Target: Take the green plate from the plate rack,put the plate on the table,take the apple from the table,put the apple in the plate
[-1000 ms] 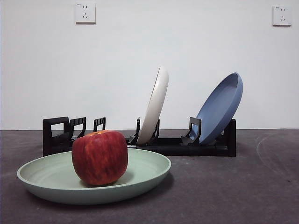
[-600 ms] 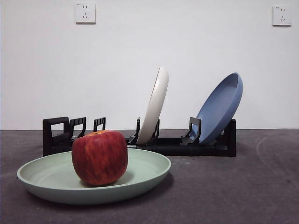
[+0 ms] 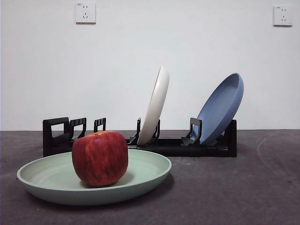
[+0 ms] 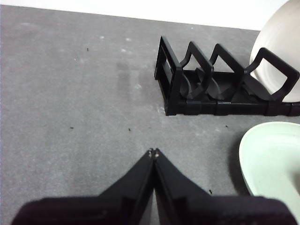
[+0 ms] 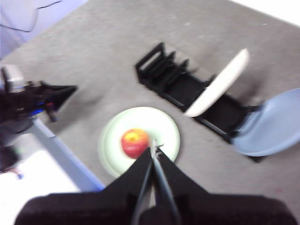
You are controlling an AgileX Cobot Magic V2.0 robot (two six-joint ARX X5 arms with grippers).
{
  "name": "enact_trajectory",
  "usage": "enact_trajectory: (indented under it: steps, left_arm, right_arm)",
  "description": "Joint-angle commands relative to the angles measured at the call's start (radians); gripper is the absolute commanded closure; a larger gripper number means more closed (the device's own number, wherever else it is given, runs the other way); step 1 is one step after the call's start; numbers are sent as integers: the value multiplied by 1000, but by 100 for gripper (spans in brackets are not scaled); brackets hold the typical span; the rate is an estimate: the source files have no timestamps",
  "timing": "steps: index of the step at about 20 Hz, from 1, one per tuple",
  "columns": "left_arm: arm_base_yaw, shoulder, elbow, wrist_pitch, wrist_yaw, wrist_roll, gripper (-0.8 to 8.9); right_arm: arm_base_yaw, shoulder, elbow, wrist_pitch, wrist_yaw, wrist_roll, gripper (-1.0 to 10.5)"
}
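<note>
Apple sits in the green plate, upright, orange patch at top, roughly centred in the bowl. Plate lies flat on the table, just in front of the rack, toward its handle end. By these views every step of the task looks done: plate off the rack and down, apple in the plate; nothing appears left except for the arms to clear away. Rack contents: a cream plate leaning in a middle slot, a blue plate leaning at the end away from the handle; the slots near the handle end stand vacant, presumably where the green plate came from. Left gripper hangs low over bare table off the rack's handle end, jaws closed tip to tip, nothing between them; the green plate's rim just shows at one side of its view. Right gripper is high above the plate and apple, on the side away from the rack, jaws closed and empty. The right wrist view is blurred, so fine detail there is uncertain. Neither gripper touches plate, apple or rack.
</note>
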Motion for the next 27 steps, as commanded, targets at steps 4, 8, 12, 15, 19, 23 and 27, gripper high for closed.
enact_trajectory:
  steps: [4,8,12,15,19,23,27]
  left_arm:
    - [3,35,-5,9,2,15,817]
    - [3,60,-5,9,2,15,817]
    - [3,85,-5,9,2,15,817]
    - [3,105,-5,16,2,15,817]
    - [3,117,-5,24,2,15,817]
    - [3,118,-5,26,2,15,817]
    - [3,118,-5,27,2,15,817]
  right_arm:
    - [-137,-4,-79,224,255,-181,946]
    - [-471,-63,-325,521,-10,-178,946]
    - [-725,-191,-743,870,-174,-177,946]
    - [-822,-339,-1080,1203,-174,-177,946]
    - [-897,-578,-1463,1522,-160,-177,946]
    - [-934,-822,-1705,1550,-100,-178,946]
    - [-938,-1018,-1847,1486,-77,-175,946]
